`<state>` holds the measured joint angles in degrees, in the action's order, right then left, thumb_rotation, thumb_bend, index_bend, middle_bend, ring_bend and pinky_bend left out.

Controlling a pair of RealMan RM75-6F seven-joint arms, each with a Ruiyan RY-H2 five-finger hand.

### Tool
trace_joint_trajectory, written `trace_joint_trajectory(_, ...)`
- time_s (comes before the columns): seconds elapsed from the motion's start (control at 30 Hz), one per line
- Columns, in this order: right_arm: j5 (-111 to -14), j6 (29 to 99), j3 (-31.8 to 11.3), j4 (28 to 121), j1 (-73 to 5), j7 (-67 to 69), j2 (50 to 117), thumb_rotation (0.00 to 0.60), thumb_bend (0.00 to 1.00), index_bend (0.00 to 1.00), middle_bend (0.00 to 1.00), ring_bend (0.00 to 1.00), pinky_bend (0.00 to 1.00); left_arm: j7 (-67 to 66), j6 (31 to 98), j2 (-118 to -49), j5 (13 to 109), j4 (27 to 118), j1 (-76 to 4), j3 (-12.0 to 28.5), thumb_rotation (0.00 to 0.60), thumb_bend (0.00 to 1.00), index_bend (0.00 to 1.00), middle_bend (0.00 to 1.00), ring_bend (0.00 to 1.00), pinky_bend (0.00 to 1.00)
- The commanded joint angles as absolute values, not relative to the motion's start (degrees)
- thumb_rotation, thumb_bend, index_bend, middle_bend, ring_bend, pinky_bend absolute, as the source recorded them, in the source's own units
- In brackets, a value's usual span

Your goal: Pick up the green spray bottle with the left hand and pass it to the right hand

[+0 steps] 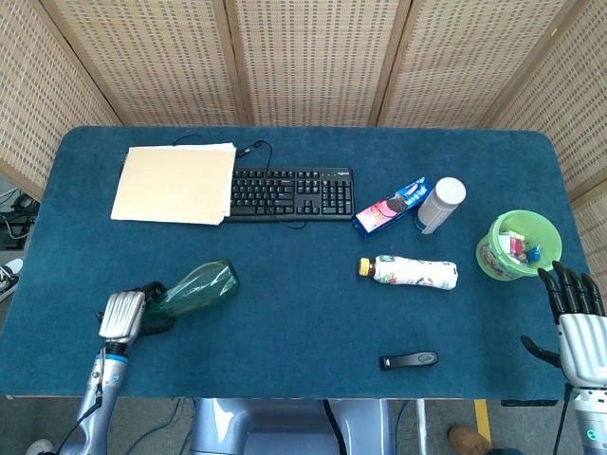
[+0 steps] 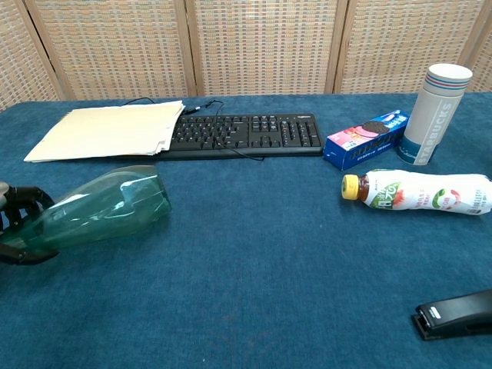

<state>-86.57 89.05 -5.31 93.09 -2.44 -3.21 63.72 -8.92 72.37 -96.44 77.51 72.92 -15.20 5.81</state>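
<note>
The green spray bottle [image 1: 196, 287] lies on its side on the blue table [image 1: 303, 313] at the front left, its base pointing right and away. My left hand [image 1: 123, 316] is at its narrow end, and dark fingers [image 2: 23, 198] curl over and under the neck, gripping it; the spray head is hidden inside the hand. In the chest view the bottle [image 2: 104, 209] rests on the cloth, with only the fingers showing at the left edge. My right hand [image 1: 572, 308] is at the front right corner, fingers spread and holding nothing, far from the bottle.
A keyboard [image 1: 290, 193] and a beige folder [image 1: 174, 183] lie at the back left. A cookie box [image 1: 393, 206], a white tumbler [image 1: 441, 204] and a drink bottle lying on its side [image 1: 410, 272] are right of centre. A green bowl [image 1: 518, 245] is near my right hand, and a black stapler [image 1: 409, 360] is at the front.
</note>
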Motion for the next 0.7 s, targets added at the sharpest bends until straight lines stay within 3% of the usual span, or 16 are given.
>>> trace_joint_trajectory(0.03,-86.51,88.97,-5.31,93.05,-2.48,-3.32,63.8,0.6,0.0,0.0,0.0,0.0,0.0,-4.27,75.29,-95.18,81.69,72.83,-16.08,6.17,0.6,0.62,0.68,0.56,0.57,0.62)
trace_joint_trajectory(0.33,-85.51,88.02,-5.51,92.91,-2.86,-4.17,64.25,0.6,0.0,0.0,0.0,0.0,0.0,-1.27,74.83,-90.84,87.83,77.91,-22.49,9.03,0.6,0.61,0.68,0.56,0.57,0.62)
trace_joint_trajectory(0.7,-83.86,81.58,-7.82,96.91,-7.42,-4.18,60.41,0.6,0.0,0.0,0.0,0.0,0.0,-12.52,62.58,-91.8,83.48,86.95,-34.86,15.59,0.6,0.61,0.69,0.56,0.57,0.62)
